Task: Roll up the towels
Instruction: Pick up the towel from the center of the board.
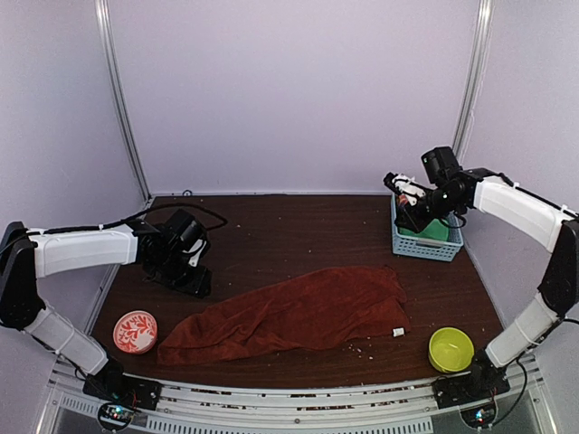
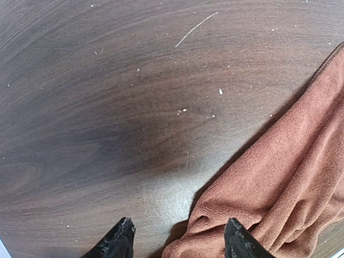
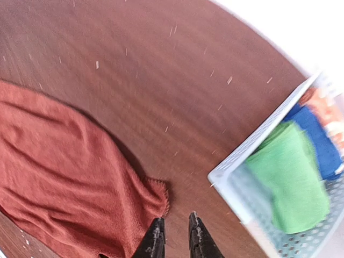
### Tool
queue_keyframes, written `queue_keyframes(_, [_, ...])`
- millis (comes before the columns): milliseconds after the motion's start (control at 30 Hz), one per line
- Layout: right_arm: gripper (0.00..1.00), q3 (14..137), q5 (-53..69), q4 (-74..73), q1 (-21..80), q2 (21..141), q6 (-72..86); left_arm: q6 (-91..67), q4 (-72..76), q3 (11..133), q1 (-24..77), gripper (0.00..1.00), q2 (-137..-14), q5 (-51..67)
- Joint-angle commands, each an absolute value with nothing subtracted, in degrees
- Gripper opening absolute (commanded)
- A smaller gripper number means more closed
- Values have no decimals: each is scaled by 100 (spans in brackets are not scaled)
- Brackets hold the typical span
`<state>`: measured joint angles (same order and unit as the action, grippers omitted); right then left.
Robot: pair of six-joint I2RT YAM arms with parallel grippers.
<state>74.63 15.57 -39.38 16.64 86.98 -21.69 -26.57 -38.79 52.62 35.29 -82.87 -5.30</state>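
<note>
Towels: red towel [image 1: 298, 312] lies crumpled mid-table; green towel [image 3: 290, 183] sits in basket [image 3: 242, 150], blurred, basket cut off. Left gripper [image 2: 180, 239] spread above red edge; right gripper [image 3: 176, 236] narrowly parted, empty.

Rust-red towel [image 1: 298, 316] sprawls rumpled (unrolled); green towel [image 3: 290, 172] sits bundled in basket [image 1: 423, 246].

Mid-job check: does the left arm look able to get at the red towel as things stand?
Probably yes. The left end effector hangs open over bare table, and the red towel has its folded edge right at the fingertips, with nothing lying between them.
</note>
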Motion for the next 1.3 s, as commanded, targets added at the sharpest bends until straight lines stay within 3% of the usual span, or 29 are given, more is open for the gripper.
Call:
queue_keyframes(0, [17, 6941, 1316, -3854, 1700, 9305, -2280, -2575, -3656, 5330, 3497, 58, -8269, -487])
queue_keyframes(633, [29, 7342, 1374, -3581, 1714, 10901, -2338, -2663, -3709, 5103, 3487, 58, -7995, -571])
queue_keyframes(767, [22, 7424, 1660, -3698, 1712, 11103, -2344, -2646, -3709, 5107, 3487, 59, -8054, -592])
queue_keyframes(867, [6, 7489, 1747, -3787, 1714, 11140, -2351, -2647, -3709, 5097, 3489, 59, -8064, -648])
queue_keyframes(933, [0, 7558, 1706, -3898, 1705, 11003, -2364, -2646, -3709, 5089, 3482, 59, -8068, -667])
queue_keyframes(1267, [0, 7185, 952, -3773, 1588, 8437, -2066, -2786, -3677, 4925, 3409, 62, -8087, -709])
